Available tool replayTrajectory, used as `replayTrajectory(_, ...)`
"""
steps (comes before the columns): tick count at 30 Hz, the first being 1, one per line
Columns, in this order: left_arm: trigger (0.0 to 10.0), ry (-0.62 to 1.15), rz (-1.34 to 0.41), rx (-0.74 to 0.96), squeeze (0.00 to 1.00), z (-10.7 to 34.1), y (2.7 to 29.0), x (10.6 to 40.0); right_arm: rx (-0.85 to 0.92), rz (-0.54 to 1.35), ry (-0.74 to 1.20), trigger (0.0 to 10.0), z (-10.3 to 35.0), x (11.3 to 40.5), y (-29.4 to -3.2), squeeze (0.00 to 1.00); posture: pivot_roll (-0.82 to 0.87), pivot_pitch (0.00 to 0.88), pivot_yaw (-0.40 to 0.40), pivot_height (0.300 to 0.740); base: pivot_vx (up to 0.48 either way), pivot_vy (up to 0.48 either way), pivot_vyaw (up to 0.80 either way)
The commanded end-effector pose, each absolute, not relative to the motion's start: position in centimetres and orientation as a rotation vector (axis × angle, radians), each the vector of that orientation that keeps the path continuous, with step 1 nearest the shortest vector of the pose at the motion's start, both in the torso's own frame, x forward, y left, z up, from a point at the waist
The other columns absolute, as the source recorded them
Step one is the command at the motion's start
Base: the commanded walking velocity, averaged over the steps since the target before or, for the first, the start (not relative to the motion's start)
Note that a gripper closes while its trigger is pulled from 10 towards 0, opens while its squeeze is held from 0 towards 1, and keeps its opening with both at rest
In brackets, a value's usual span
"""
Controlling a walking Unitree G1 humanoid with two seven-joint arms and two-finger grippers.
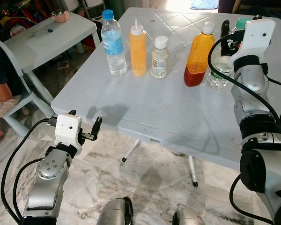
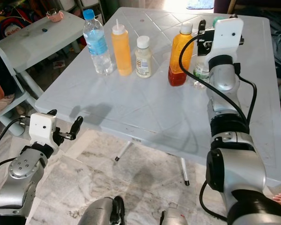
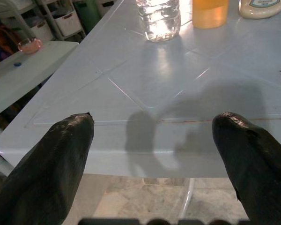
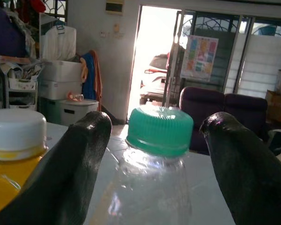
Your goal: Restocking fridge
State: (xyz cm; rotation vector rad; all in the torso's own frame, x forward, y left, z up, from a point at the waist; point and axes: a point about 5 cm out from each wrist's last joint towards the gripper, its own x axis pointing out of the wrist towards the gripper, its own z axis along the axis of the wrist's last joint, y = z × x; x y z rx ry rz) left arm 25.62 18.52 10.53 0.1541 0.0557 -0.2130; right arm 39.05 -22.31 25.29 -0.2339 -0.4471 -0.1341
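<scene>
On the white plastic table (image 1: pixel 168 117) stands a row of bottles: a blue-capped water bottle (image 1: pixel 113 44), an orange squeeze bottle (image 1: pixel 137 47), a small white-capped cream bottle (image 1: pixel 159 58), an orange-liquid bottle (image 1: pixel 199 56) and a clear bottle (image 1: pixel 218 75) with a green cap (image 4: pixel 159 129). My right gripper (image 4: pixel 159 119) is open at the level of that cap, one finger on each side, not touching it. My left gripper (image 1: pixel 85 119) hangs open and empty just off the table's near left corner, facing its edge (image 3: pixel 131 159).
A smaller pale table (image 1: pixel 42 37) with a pink cup (image 1: pixel 60 16) stands at the back left. A person sits on a chair (image 1: pixel 14 101) at the far left. Thin table legs (image 1: pixel 131 151) stand on the marble floor in front of me.
</scene>
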Motion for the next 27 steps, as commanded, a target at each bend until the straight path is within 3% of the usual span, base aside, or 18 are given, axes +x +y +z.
replayTrajectory(1, 10.0, 0.056, -0.208, 0.153, 0.00, 10.7, 18.9, 25.4, -0.224, -0.141, -0.465, 0.2, 25.7, 39.1, -22.3, 0.00, 0.08, 0.114, 0.139, 0.740, 0.000, 0.000, 0.00)
replayTrajectory(18, 10.0, 0.056, -0.199, 0.160, 0.00, 10.5, 18.8, 25.5, -0.192, -0.173, -0.453, 0.0, 25.2, 39.0, -22.9, 0.00, 0.07, 0.108, 0.139, 0.740, 0.000, 0.000, 0.00)
replayTrajectory(27, 10.0, 0.049, -0.185, 0.164, 0.00, 10.5, 18.4, 26.0, -0.176, -0.081, -0.451, 0.0, 24.3, 38.6, -19.2, 0.00, 0.04, 0.114, 0.124, 0.740, 0.000, 0.000, 0.00)
